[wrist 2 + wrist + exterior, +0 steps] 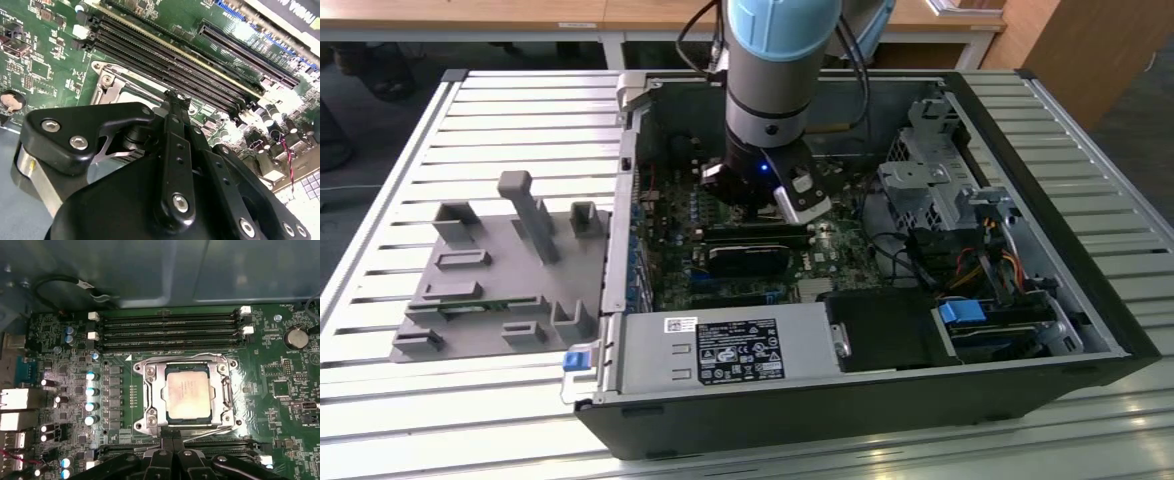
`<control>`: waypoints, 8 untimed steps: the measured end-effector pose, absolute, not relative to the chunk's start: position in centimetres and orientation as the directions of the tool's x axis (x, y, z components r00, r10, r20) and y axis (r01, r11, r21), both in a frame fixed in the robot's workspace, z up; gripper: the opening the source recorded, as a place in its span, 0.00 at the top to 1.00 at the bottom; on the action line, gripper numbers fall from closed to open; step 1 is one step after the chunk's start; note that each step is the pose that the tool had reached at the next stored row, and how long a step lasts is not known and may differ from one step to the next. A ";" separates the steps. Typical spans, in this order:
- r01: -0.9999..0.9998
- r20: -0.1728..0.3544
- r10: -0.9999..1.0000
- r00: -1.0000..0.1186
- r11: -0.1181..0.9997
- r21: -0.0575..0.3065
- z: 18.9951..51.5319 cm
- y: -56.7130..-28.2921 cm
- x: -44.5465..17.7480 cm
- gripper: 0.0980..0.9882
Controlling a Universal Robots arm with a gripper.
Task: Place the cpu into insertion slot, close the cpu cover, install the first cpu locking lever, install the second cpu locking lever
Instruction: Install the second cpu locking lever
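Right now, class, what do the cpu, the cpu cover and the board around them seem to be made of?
The cpu: dull beige-silver metal top, matte, probably plated. The cpu cover: thin bright silver metal frame with glinting edges, likely steel. The motherboard: glossy green laminate, apparently fibreglass, studded with small soldered parts.

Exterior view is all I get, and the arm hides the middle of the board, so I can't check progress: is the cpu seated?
Observer: Yes. In the first wrist view the cpu lies flat on the green motherboard, metal top up.
Operator: And the cpu cover?
Observer: The cpu cover lies flat, its frame around the chip.
Operator: Where exactly is the gripper?
Observer: In the first wrist view the gripper is at the cover's edge, on the side away from the four long memory slots, with its fingers together.
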State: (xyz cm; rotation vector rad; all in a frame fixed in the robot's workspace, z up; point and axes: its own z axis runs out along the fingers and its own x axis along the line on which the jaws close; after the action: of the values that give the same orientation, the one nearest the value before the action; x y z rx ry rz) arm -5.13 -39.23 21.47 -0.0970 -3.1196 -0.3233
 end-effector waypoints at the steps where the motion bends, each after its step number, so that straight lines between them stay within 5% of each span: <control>1: 0.062 0.011 0.061 -0.998 0.975 0.212 21.5 -39.4 -5.2 0.99; 8: 0.062 0.013 0.061 -0.998 0.967 0.249 21.2 -40.0 -6.0 0.99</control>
State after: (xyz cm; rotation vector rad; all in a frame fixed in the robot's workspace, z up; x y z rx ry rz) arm -5.99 -40.03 21.19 -0.0967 -3.1102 -0.3935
